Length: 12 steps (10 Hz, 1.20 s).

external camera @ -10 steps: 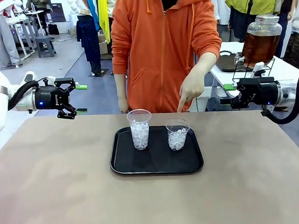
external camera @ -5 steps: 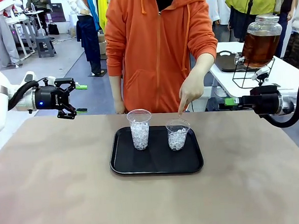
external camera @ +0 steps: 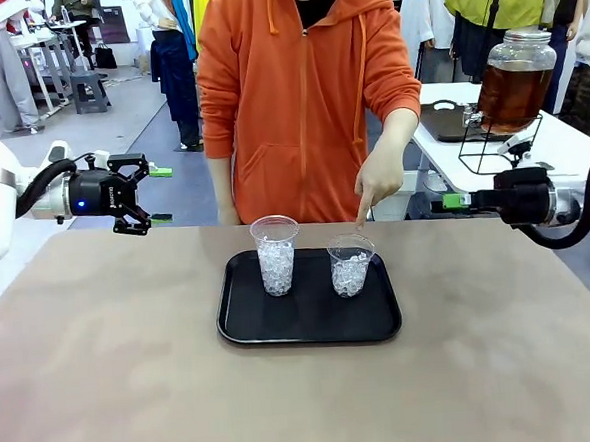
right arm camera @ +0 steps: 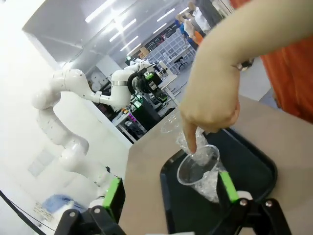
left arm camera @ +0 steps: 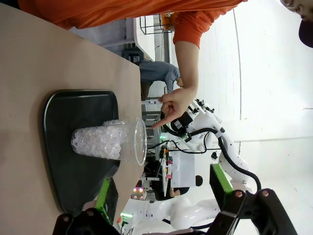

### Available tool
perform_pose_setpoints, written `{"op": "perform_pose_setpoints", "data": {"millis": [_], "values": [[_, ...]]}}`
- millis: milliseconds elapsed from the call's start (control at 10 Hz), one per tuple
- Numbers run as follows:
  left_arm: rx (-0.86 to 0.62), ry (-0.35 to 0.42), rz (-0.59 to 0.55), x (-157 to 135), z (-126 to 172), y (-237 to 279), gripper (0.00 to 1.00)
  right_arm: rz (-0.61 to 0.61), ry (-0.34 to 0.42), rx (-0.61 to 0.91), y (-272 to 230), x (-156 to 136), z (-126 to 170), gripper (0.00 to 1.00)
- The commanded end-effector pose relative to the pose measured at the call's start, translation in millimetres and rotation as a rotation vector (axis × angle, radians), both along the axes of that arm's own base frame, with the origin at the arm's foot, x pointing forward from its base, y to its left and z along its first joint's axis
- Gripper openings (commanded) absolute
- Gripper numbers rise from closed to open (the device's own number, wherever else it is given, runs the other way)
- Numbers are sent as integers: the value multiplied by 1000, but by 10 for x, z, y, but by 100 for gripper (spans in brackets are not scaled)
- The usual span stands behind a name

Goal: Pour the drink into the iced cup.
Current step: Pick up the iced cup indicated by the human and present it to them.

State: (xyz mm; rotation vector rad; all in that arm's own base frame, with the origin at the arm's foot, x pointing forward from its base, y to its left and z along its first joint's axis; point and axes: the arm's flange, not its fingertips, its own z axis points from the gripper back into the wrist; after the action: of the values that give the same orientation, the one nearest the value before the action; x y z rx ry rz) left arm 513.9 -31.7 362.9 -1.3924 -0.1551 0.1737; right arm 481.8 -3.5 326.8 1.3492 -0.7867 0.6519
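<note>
Left gripper (external camera: 155,195) hangs at the frame's left edge, its jaws spread wide and empty, beyond the table's far left corner. The right gripper (external camera: 452,202), at the right edge, is likewise released; in its wrist view the green pads (right arm camera: 113,194) stand well apart. At centre, a black tray (external camera: 244,329) on the tan table (external camera: 104,373) holds a taller iced cup (external camera: 276,254) and, to its right, a shorter iced cup (external camera: 351,266). A person's hand (external camera: 378,181) points down at the shorter one, fingertip seemingly just above its rim. The amber drink (external camera: 513,92) fills a lidded glass jar (external camera: 525,52) at upper right, well apart from both cups.
</note>
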Motion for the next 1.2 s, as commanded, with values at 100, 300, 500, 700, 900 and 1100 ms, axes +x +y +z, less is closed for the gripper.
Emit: {"op": "perform_pose_setpoints", "data": {"millis": [100,300,500,700,900,1100], "values": [[-2,-11,5,-1,6,-3,100,10,-405,-57,157,5,-363,100],[-2,-11,5,-1,6,-3,100,24,-553,-87,262,-46,-519,100],[-2,-11,5,-1,6,-3,100,8,-625,-143,355,-35,-627,100],[-2,-11,5,-1,6,-3,100,14,-643,-184,443,10,-743,100],[-2,-11,5,-1,6,-3,100,43,-621,-158,330,-4,-704,100],[-2,-11,5,-1,6,-3,100,43,-621,-158,330,-4,-704,100]]}}
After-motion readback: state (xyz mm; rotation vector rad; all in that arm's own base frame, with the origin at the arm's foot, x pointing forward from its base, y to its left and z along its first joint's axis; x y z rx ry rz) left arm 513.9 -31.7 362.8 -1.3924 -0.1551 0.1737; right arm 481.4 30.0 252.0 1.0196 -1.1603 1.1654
